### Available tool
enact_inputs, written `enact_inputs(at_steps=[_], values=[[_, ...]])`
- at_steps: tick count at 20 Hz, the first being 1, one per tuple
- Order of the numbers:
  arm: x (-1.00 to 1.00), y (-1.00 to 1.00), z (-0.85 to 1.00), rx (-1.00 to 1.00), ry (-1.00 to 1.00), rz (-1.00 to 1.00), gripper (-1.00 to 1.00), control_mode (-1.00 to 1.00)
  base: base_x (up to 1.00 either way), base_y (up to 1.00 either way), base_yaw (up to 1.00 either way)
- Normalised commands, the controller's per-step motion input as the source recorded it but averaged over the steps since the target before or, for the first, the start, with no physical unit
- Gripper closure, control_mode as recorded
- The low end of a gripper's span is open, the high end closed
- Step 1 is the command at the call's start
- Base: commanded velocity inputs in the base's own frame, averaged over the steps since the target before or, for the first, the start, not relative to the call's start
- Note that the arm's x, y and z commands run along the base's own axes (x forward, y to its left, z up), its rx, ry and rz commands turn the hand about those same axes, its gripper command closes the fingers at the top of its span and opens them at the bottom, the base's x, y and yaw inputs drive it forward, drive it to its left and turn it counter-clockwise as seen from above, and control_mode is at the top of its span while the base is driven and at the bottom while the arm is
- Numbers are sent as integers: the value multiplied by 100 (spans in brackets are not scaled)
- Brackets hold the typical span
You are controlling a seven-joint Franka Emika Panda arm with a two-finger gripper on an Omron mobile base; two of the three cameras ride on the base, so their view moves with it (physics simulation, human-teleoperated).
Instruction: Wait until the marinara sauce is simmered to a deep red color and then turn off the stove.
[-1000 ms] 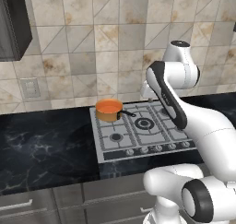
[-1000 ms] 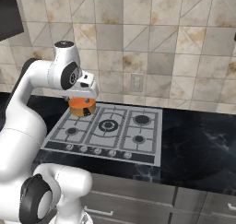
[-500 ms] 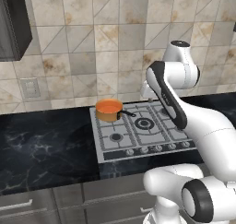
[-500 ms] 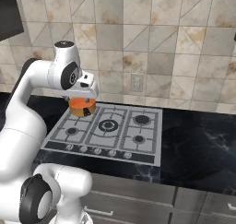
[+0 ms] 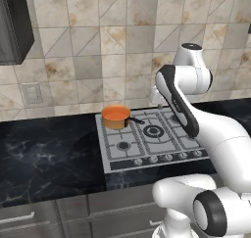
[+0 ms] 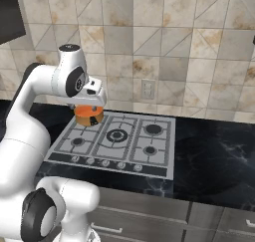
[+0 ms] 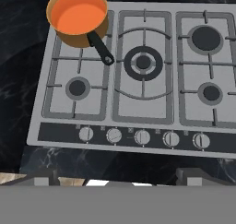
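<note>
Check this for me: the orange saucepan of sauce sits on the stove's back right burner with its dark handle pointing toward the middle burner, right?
Not quite: the hand view shows the saucepan on the back left burner of the stove, not the back right. Its dark handle does point toward the middle burner.

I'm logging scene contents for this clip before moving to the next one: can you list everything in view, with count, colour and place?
stove: one, silver-grey with dark grates, five burners, set into the counter.
knobs: five, small and silver, in a row along the stove's front strip.
saucepan: one, orange with a thin dark handle, on the stove's back left burner.
marinara sauce: one pool, orange, filling the saucepan.
counter: one, black marble, on both sides of the stove.
wall outlet: one, pale, on the tiled wall behind the stove.
cabinet drawers: grey, below the counter.
arm: one, white with dark joints, raised over the stove.
gripper: one, open, dark tips, above the stove's front edge.
</note>
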Motion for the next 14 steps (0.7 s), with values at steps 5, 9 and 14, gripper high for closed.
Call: enact_inputs(at_steps=[5,9,14], values=[[0,0,0,0,0,0,-100,-100,0,0,0],[0,0,0,0,0,0,-100,-100,0,0,0],[0,0,0,0,0,0,-100,-100,0,0,0]])
